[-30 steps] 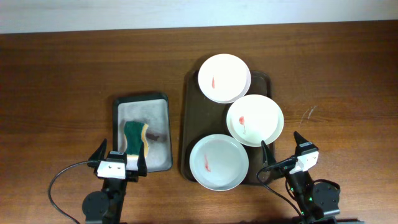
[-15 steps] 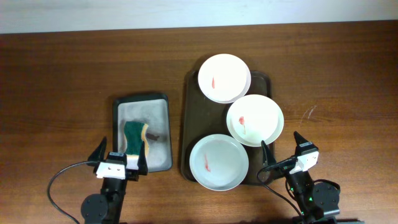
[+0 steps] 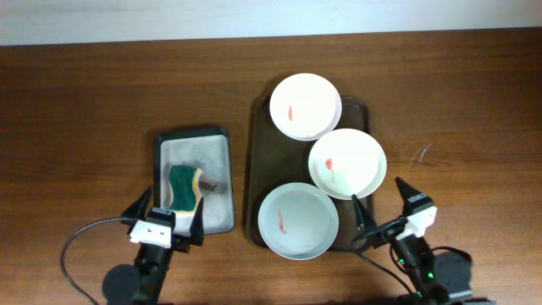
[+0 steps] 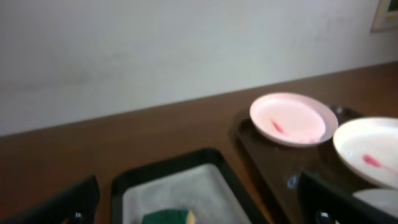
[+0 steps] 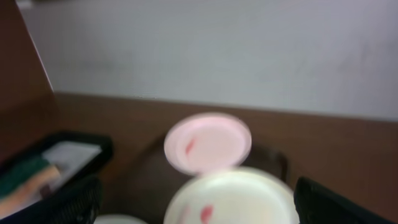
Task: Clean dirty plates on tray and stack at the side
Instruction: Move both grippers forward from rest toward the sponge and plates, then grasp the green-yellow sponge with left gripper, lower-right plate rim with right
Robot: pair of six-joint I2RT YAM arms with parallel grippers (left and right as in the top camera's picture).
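Three white plates with red smears lie on the dark brown tray: a far plate, a middle plate and a near plate. My left gripper is open and empty at the near end of the grey sponge tray. My right gripper is open and empty by the brown tray's near right corner, just short of the middle plate. The left wrist view shows the far plate and the middle plate. The blurred right wrist view shows the far plate and the middle plate between my fingers.
A smaller grey tray left of the brown tray holds a green-and-yellow sponge, which also shows in the left wrist view. Bare wooden table lies to the left, far side and right.
Both arms have shifted slightly at the near edge, and the grippers' fingers are still wide open. The plates, trays and sponge have not moved.
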